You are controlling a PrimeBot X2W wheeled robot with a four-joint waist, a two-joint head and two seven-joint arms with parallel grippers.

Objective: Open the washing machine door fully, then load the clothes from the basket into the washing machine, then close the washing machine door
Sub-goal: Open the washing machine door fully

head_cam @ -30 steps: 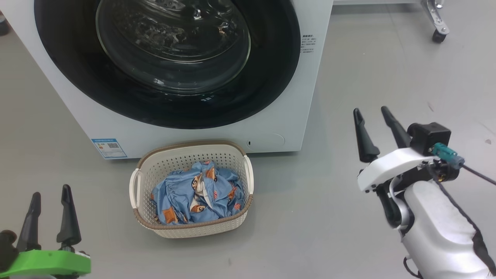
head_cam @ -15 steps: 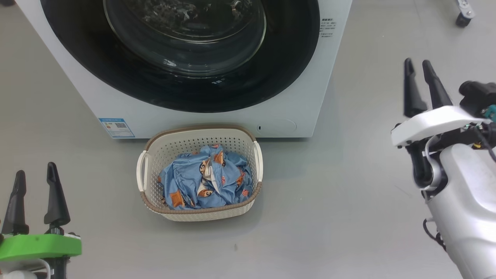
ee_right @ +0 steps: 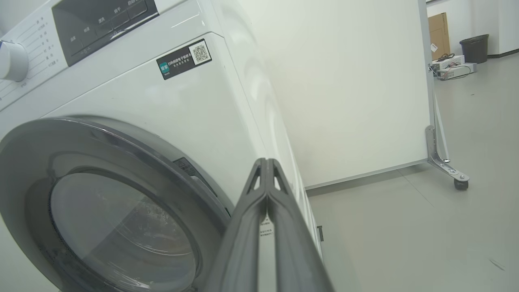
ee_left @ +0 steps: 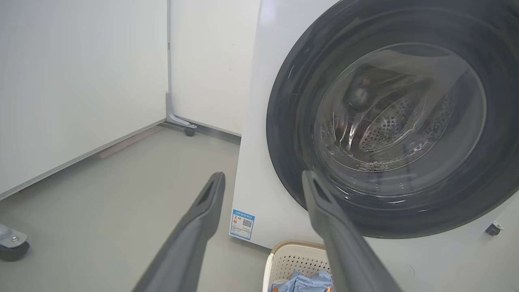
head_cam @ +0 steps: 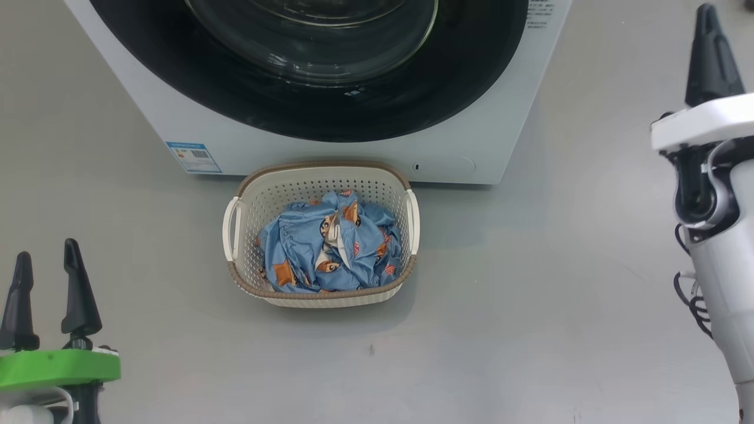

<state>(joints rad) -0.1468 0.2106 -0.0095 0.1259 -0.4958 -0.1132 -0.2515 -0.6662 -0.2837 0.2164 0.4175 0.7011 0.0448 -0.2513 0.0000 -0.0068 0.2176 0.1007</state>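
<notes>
Large round washing machine door, glossy black rim with clear glass bowl (head_cam: 235, 100), sits slightly ajar on the big white front-loading washing machine (head_cam: 471, 153); opening further not started. Light blue cartoon-print clothes (head_cam: 330, 247) lie bunched in the small cream perforated basket (head_cam: 306, 185), on the floor just under the door, close against the machine's base. Right gripper (ee_right: 265, 162) is clenched on nothing, raised beside the machine's right front edge. Left gripper (head_cam: 47, 247) is spread, low left, well apart from the basket.

Likely risks: pinched fingers skating off the glossy rim, and no handle can be made out.

Blue QR label (head_cam: 193, 156), black QR sticker (ee_right: 184, 59), panel text (ee_right: 101, 16): all unreadable, no brand.
</notes>
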